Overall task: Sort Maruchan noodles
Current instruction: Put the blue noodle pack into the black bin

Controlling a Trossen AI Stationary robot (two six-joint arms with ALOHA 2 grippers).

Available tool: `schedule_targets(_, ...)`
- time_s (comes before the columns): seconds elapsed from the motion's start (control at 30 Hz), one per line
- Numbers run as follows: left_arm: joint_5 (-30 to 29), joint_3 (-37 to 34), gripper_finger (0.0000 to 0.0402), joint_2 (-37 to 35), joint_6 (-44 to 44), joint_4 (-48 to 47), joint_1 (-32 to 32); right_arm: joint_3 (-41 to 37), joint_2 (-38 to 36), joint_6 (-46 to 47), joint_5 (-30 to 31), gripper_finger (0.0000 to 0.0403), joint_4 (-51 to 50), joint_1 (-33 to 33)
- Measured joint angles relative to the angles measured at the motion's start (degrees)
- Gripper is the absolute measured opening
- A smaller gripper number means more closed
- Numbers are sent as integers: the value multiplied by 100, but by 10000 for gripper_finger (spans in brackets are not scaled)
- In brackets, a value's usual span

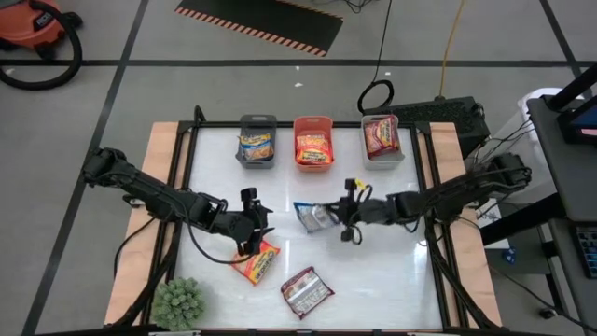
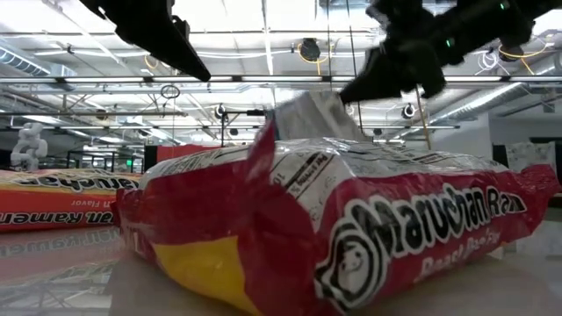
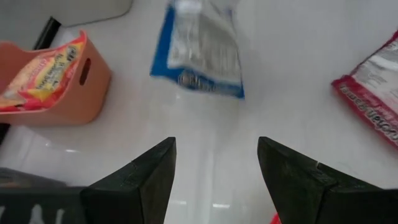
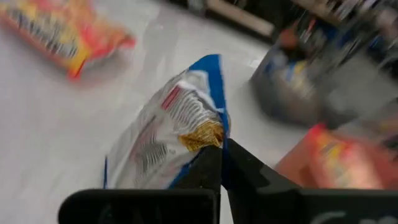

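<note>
The right pincer (image 1: pixel 341 217) is clamped shut on the edge of the blue-and-silver packet (image 1: pixel 315 216), which is held up over the middle of the white surface (image 1: pixel 392 271); in the right wrist view the two dark fingers meet with the packet's crinkled blue rim (image 4: pixel 211 99) pinched between them, and in the low view the silver corner (image 2: pixel 312 118) stands above the packets in front. The left pincer (image 1: pixel 250 224) stands with its jaws apart and nothing between them, well above the far end of the orange-yellow packet (image 1: pixel 258 262), which lies flat toward the front left. A red-silver packet (image 1: pixel 306 290) lies close to the front edge of the surface, apart from the orange-yellow one. Along the far edge stand three bins side by side with gaps between them: a grey bin (image 1: pixel 256 141) holding a blue-and-yellow packet, an orange bin (image 1: pixel 313 141) holding another bright packet, and a pale bin (image 1: pixel 382 138) holding a red one. Bare surface lies open between the held packet and the bins, and a wide clear stretch runs along the right side and front right. A small green plant (image 1: pixel 177 302) sits at the front left corner, on the white surface
</note>
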Motion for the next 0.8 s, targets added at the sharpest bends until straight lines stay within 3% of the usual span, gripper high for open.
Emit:
schedule_targets(0.2, -409, 0, 232, 0, 457, 38, 273, 7, -608, -1080, -7, 0, 623, -294)
schedule_targets(0.57, -426, 0, 232, 13, 888, 823, 1173, 8, -1040, -2731, -87, 0, 1939, -977)
schedule_targets(0.67, -207, 0, 233, 20, 994, 826, 1412, 9, -1038, -2975, -508, 0, 2214, -1172)
schedule_targets(0.8, 525, 0, 233, 103, 1033, 1277, 1791, 9, -1038, -3037, -913, 0, 2425, -1452)
